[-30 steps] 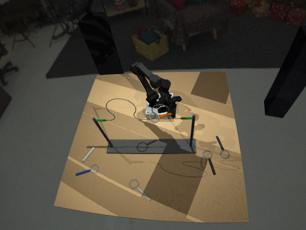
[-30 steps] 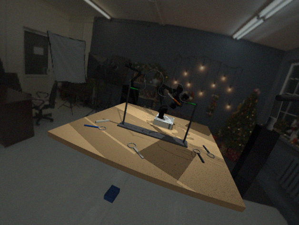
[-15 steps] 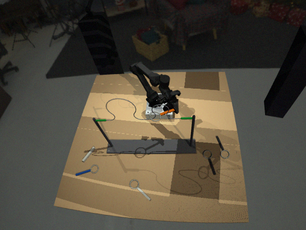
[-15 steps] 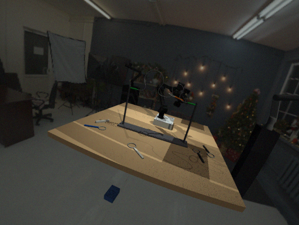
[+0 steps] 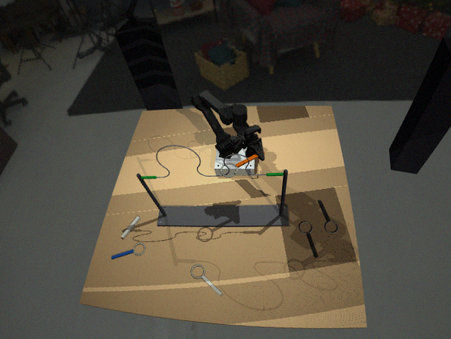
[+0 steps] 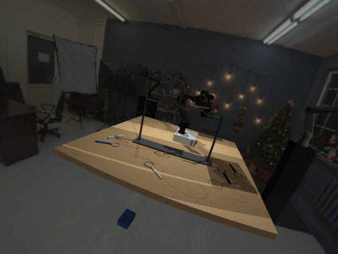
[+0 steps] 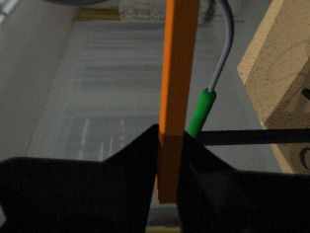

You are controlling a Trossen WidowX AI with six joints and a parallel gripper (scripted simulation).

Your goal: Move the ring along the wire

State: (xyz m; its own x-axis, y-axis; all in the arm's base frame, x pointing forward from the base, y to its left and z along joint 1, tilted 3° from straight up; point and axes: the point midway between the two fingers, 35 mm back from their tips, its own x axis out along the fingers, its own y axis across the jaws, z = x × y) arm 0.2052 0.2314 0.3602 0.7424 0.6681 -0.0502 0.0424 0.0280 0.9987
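Observation:
The orange handle [image 5: 248,160] [image 6: 202,107] [image 7: 179,74] is held in my gripper [image 5: 260,155] [image 7: 165,131], which is shut on its outer end. The ring at its other end [image 5: 220,169] [image 6: 193,105] is by the smaller right-hand hump of the grey wire [image 5: 177,146] [image 6: 174,79] [image 7: 229,30]. Whether the ring touches the wire is too small to tell. The right green part [image 5: 274,174] [image 6: 216,117] is beside the right post [image 5: 283,192] [image 6: 214,139]; the left green part [image 5: 149,177] [image 6: 151,100] is beside the left post [image 5: 151,194] [image 6: 141,120]. In the wrist view a green part [image 7: 201,114] appears just beyond the fingers.
The posts stand on a dark base plate [image 5: 189,216]. On the table lie a blue-handled ring [image 5: 122,253], a white-handled ring [image 5: 211,284], two black-handled rings [image 5: 312,245] [image 5: 323,210] and a white bar [image 5: 130,227]. The arm's pale base [image 6: 184,138] is behind the wire.

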